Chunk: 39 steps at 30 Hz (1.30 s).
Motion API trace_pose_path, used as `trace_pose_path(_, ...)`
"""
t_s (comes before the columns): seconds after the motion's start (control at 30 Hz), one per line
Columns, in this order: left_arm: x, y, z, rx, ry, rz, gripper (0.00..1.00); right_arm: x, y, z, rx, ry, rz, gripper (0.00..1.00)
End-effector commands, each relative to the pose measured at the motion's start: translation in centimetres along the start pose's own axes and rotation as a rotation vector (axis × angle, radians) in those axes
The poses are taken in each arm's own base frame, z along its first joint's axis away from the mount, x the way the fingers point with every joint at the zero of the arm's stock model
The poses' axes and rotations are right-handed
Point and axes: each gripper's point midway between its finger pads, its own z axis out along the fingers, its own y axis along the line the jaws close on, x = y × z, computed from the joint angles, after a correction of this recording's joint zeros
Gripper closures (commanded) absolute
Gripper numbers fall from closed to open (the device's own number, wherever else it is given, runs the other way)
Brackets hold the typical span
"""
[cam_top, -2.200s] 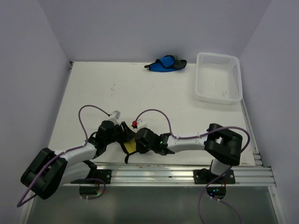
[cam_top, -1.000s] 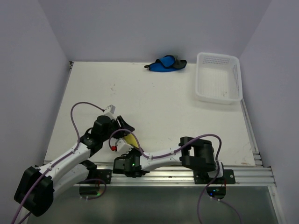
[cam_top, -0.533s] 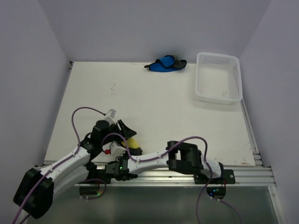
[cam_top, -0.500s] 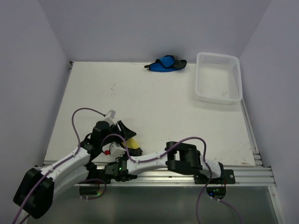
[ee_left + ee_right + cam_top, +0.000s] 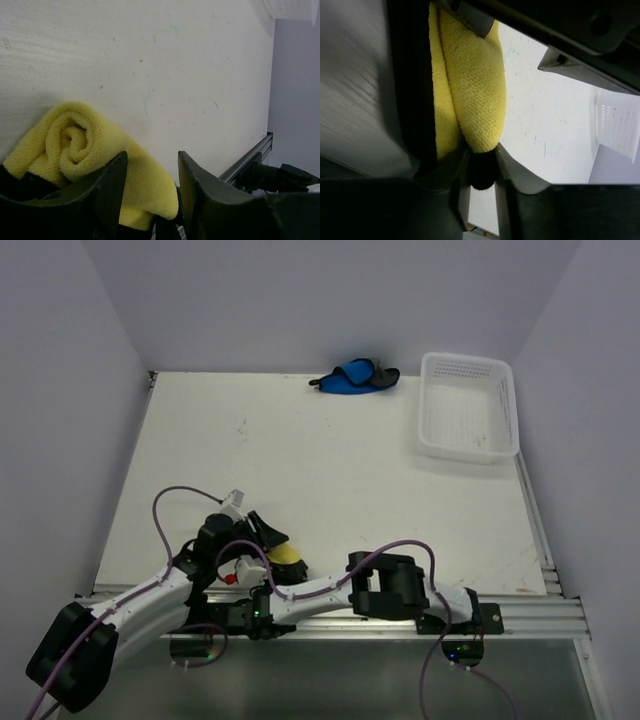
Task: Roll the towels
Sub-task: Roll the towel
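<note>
the right pincer (image 5: 482, 162) is clamped on the dark edging (image 5: 482, 176) of the yellow towel (image 5: 75, 145). the black strip is nipped between its tips, and the yellow pile bulges just above them. the left pincer (image 5: 150, 200) stands apart, its fingers (image 5: 107, 195) on either side of one end of the roll. i cannot tell whether they press on it. the towel is wound into a loose spiral. it lies diagonally across the worktop (image 5: 330, 470) from the white perforated basket (image 5: 466, 448), well apart from it and beside the aluminium rail (image 5: 400, 612). the blue towel (image 5: 352, 377) sits bunched and unrolled just to the left of the basket.

the spiral looks slack. my guess is that a tug on the edging by the right pincer, with nothing pinning the coil, would unwind it. the roll also sits close to the rail side, so a drag away from the basket could pull it off the worktop. the right arm is folded low across the left arm's space, far from the basket. the two wrists could knock together, or a purple cable (image 5: 190, 490) could snag.

the worktop is pale, matt and lightly speckled with marks. plain lilac-grey walls (image 5: 330, 300) close it in on three sides, the nearest just behind and beside the basket.
</note>
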Motion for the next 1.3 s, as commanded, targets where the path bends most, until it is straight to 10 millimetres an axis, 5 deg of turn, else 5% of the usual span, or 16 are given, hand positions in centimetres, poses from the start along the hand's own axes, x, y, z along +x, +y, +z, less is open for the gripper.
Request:
trace_pose_path(0.0, 1.3, 3.7, 0.0, -0.101, -0.012, -0.028, 0.50, -1.9, -0.6, -1.7, -0.086, -0.042, 0.141, 0.69)
trace_pose_path(0.33, 2.4, 6.1, -0.4, -0.164, -0.006, -0.040, 0.52, -2.6, -3.4, -3.6, -0.211, -0.064, 0.334, 0.48)
trace_pose_path(0.5, 2.6, 6.5, -0.5, -0.177, -0.006, -0.041, 0.53, -2.7, -3.1, -5.2, -0.375, -0.070, 0.431, 0.39)
trace_pose_path(0.63, 2.7, 6.7, -0.5, -0.178, -0.004, -0.039, 0.53, -1.4, -3.5, -5.5, -0.511, -0.056, 0.550, 0.39)
trace_pose_path(0.67, 2.7, 6.6, -0.5, -0.174, -0.006, -0.036, 0.53, -2.7, -4.4, -6.2, -0.568, -0.093, 0.636, 0.39)
trace_pose_path(0.73, 2.9, 6.8, -0.5, -0.178, -0.003, -0.037, 0.53, -1.2, -4.3, -5.1, -0.654, -0.034, 0.722, 0.39)
trace_pose_path(0.97, 3.1, 7.3, -0.6, -0.183, -0.005, -0.033, 0.53, -3.7, -7.0, -3.0, -0.911, -0.056, 1.066, 0.37)
trace_pose_path(1.27, 3.2, 7.4, -0.7, -0.179, -0.007, -0.033, 0.53, -4.5, -3.1, -0.8, -1.024, 0.050, 1.123, 0.38)
